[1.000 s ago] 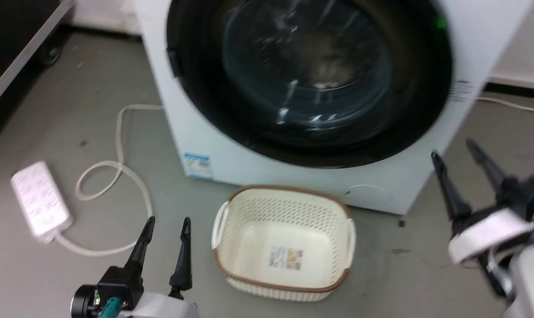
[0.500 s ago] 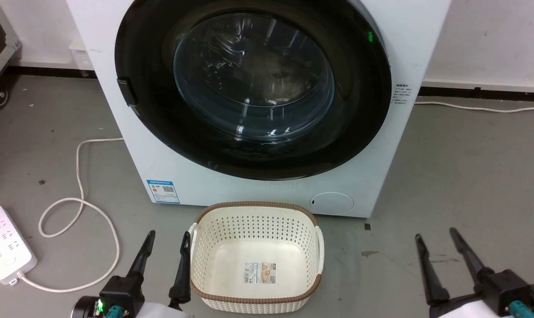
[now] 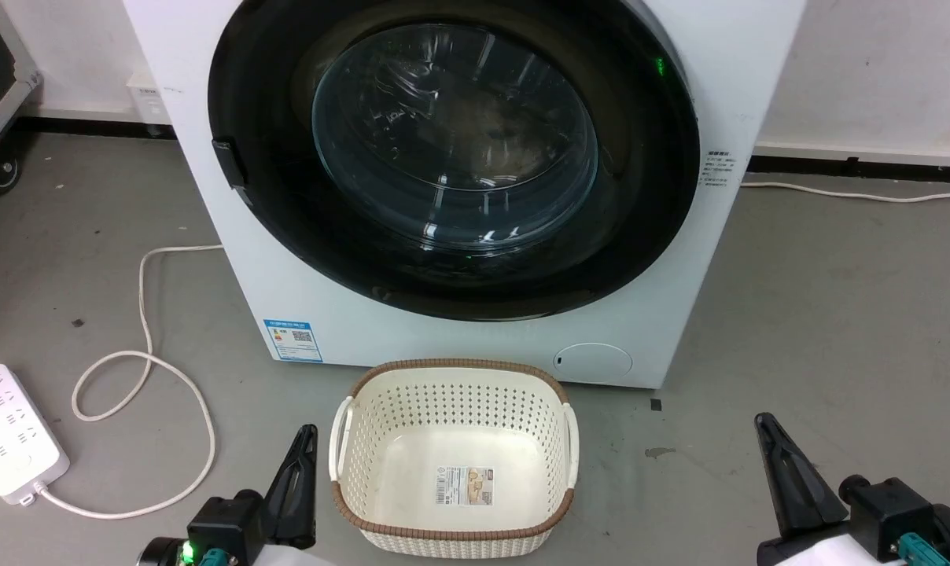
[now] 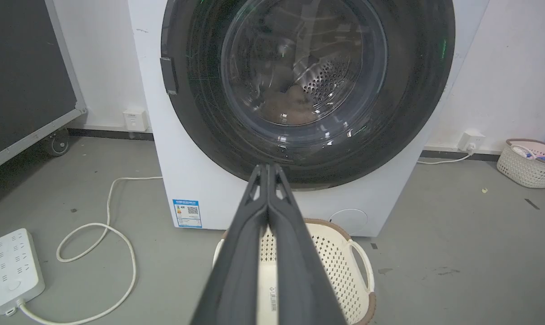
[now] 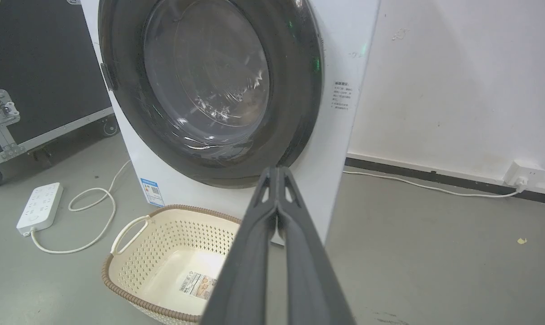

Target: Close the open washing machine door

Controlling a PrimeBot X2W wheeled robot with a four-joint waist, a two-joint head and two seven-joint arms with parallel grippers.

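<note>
I log left gripper [image 3: 308, 434], right gripper [image 3: 764, 428]: fingers pressed together, empty, parted earlier. Also washing machine door [image 3: 453, 149]: glossy black disc, flush.

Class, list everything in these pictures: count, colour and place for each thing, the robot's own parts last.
washing machine: 1, white, centre, against the wall
washing machine door: 1, glossy black, clear glass centre, flush on the machine's front
laundry basket: 1, cream with brown rim, floor before the machine
power strip: 1, white, floor at left
cables: 2, white, one looped by the strip, one along the right wall
second basket: 1, pale, floor by the wall, far right
wheeled case: 1, black, left
left pincer: 1, dark, shut, lower left beside the laundry basket
right pincer: 1, dark, shut, lower right
</note>
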